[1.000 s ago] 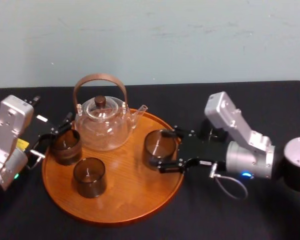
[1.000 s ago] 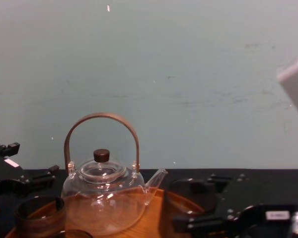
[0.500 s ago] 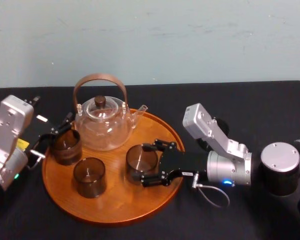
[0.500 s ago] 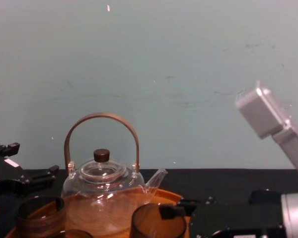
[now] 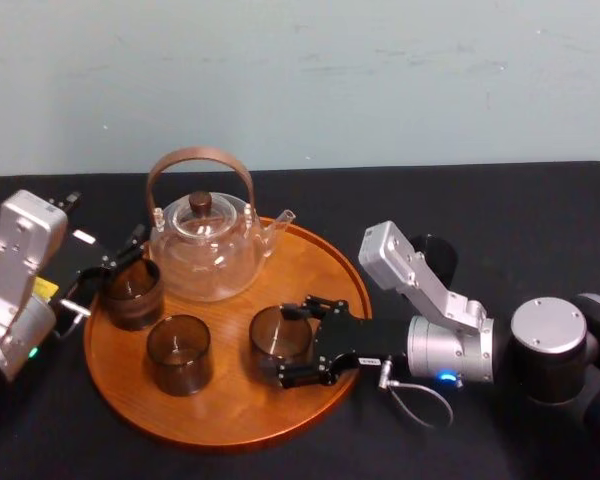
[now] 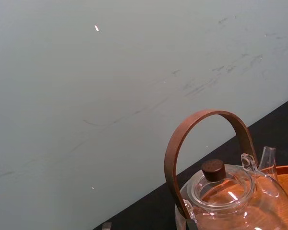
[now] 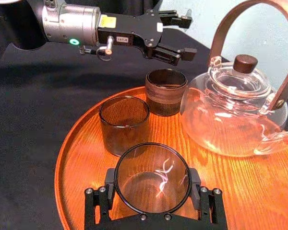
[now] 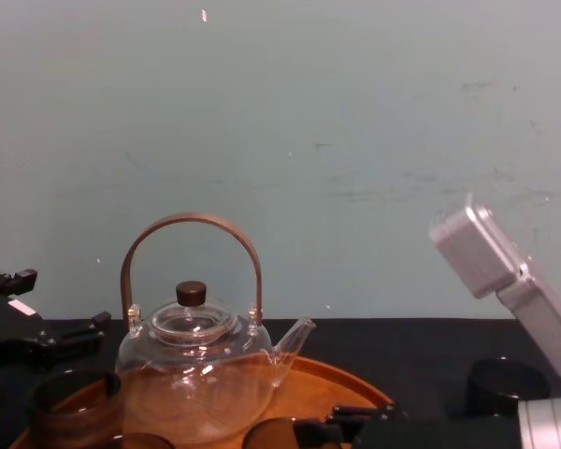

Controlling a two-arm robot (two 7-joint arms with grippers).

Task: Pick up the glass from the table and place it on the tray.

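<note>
Smoky glass [image 5: 280, 335] clamped in right claw [image 5: 286, 343] over tray [image 5: 230, 402]; left claw [image 7: 186, 33] fingers apart, beside tray.

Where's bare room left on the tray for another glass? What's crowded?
Free: the front strip of the tray, from the front glass and the glass in the right gripper down to the near rim; the back-right wedge between the teapot spout and that gripper. Crowded: the left side, where teapot, left glass and front glass cluster by the open left gripper.

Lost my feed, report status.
Right gripper shut on glass, low over tray. Left gripper open beside banded cup. Glass teapot, dark cup close by.
</note>
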